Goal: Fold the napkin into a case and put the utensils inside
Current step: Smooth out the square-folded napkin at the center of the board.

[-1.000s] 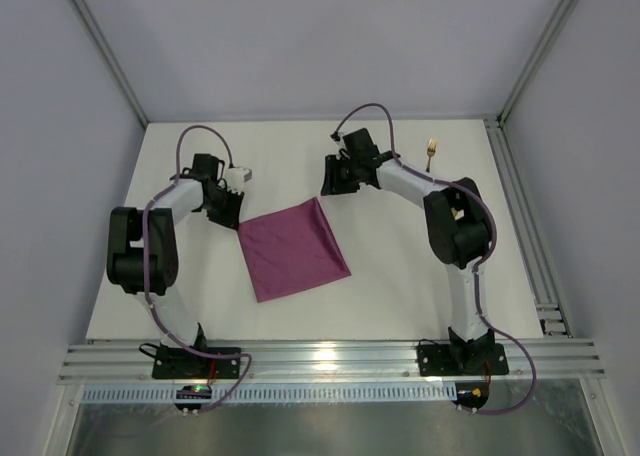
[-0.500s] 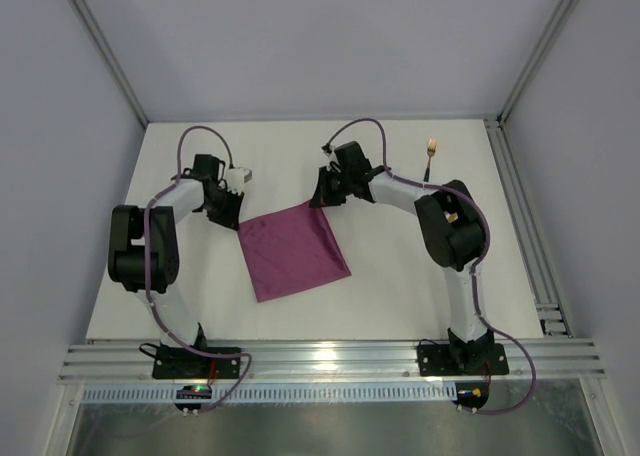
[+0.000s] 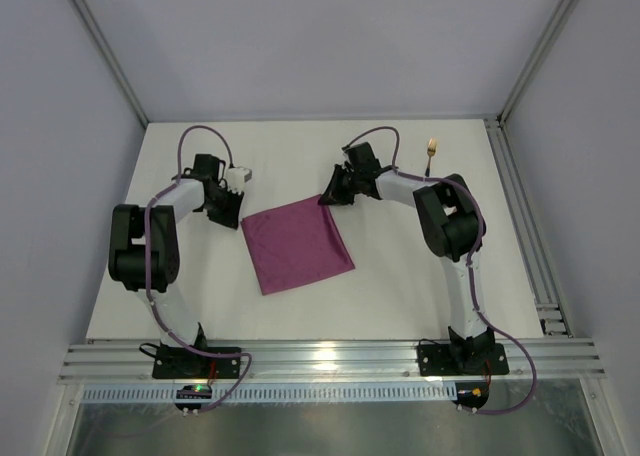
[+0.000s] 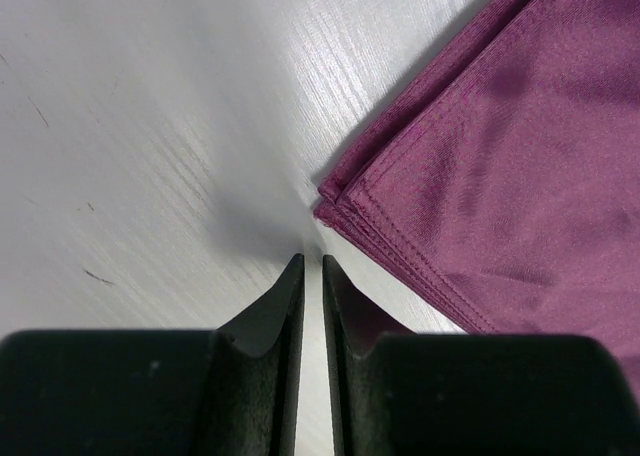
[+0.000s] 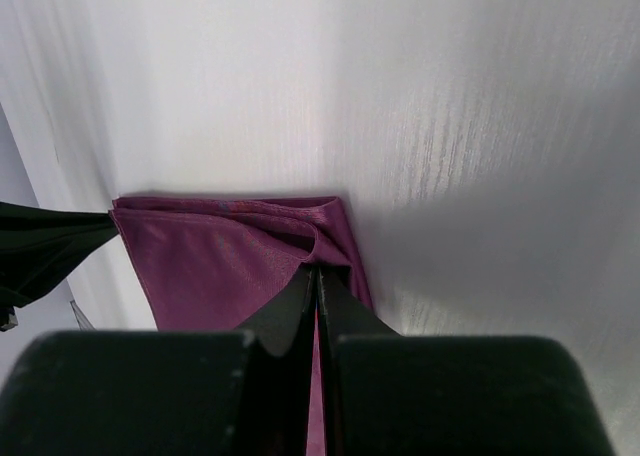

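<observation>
Two arms reach to the far edge of the napkin [image 3: 298, 246], which lies folded flat near the middle of the table [image 3: 400, 286]; it is close to square, so no long axis stands out; it sits turned a little, its far edge running left to right and slanting farther away toward the right, its near-left corner pointing toward the arm bases. Several stacked hems show at its far-left corner in the left wrist view. At that corner the left hand [image 4: 311, 266] is low over the table, its fingers all but pressed together with only a thin slit between them and nothing in it; their tips stop just short of the cloth, apart from it. The right hand [image 5: 315, 271] is at the far-right corner, fingers pinched tight on a small raised fold of cloth. Well apart, at the far right of the table, a gold fork [image 3: 431, 154] lies with its long axis near to far, tines pointing far, dark handle near.
</observation>
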Controlling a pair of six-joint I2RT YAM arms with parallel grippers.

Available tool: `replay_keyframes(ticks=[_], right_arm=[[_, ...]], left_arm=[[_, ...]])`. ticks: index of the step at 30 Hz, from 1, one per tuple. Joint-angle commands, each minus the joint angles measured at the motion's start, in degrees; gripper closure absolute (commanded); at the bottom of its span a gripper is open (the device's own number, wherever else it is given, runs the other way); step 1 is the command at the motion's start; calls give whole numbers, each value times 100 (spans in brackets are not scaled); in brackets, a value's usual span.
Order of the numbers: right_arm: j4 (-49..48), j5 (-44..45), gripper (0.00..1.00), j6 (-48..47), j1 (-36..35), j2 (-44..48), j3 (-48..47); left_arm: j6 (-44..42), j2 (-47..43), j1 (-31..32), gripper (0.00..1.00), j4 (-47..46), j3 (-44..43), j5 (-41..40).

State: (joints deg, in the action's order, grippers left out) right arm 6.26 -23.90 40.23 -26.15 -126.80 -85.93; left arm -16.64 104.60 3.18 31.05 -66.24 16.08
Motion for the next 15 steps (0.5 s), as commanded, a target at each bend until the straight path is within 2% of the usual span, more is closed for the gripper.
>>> replay_keyframes(ticks=[1,7,15], right_arm=[[-257,-18,96,47,-13,322,-20],[-73,26,96,-392,-22,1033,172],[-29,-44,96,-788,-206,2220,1648]], left_arm=[[38,-44,-37,87,-152,-205,-61],[12,-475,-37,86,50,-346,-17],[-173,-1134,270,82,323,-13,98]])
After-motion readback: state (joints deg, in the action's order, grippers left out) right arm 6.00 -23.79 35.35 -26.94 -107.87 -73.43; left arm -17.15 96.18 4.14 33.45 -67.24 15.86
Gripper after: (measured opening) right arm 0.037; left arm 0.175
